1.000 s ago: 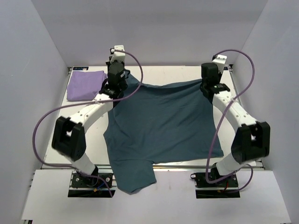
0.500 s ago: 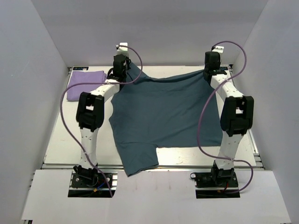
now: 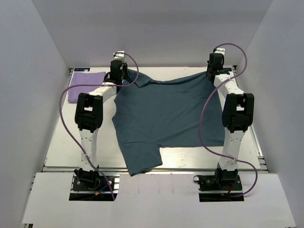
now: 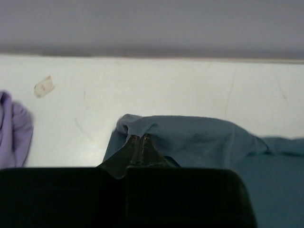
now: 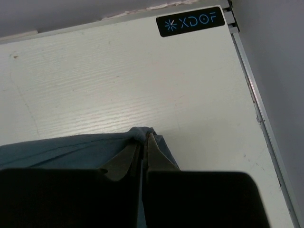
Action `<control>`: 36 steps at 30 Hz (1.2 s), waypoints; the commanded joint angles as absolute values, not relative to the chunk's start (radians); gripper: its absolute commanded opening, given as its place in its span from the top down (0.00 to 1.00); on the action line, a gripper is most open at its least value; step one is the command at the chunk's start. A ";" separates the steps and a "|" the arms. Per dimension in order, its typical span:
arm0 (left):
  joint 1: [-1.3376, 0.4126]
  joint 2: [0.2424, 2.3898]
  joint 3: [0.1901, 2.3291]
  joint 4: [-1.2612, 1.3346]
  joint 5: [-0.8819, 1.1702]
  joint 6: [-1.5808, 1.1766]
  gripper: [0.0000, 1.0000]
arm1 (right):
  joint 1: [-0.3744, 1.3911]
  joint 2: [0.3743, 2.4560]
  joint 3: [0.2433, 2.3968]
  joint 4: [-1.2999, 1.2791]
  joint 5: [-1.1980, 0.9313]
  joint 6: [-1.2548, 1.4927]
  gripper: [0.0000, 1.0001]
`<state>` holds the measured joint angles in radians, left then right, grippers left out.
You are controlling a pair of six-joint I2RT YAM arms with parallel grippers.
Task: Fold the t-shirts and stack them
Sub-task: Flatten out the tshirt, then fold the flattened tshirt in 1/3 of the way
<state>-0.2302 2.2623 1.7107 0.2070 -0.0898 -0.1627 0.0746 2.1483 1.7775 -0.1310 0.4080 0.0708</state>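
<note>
A dark slate-blue t-shirt (image 3: 168,114) lies spread over the middle of the white table (image 3: 61,142), one sleeve hanging over the near edge. My left gripper (image 3: 124,80) is shut on its far left corner; in the left wrist view the fingertips of this gripper (image 4: 140,138) pinch a fold of the blue cloth (image 4: 199,140). My right gripper (image 3: 209,75) is shut on the far right corner, and the wrist view shows that gripper (image 5: 144,135) biting the bunched hem of the t-shirt (image 5: 61,149). A lavender t-shirt (image 3: 84,84) lies folded at the far left corner.
White walls close in the table at the back and sides. A black XDOF label (image 5: 190,21) marks the far right corner near the metal rail (image 5: 259,109). A scrap of tape (image 4: 43,87) lies on the table beside the lavender cloth (image 4: 14,128).
Both arms have stretched toward the back wall, dragging the blue t-shirt away from the near edge. Less of the sleeve now hangs over the front.
</note>
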 commanded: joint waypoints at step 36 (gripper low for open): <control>-0.247 1.192 0.750 -0.161 0.205 -0.385 1.00 | 0.046 1.594 1.192 -0.262 0.414 0.136 1.00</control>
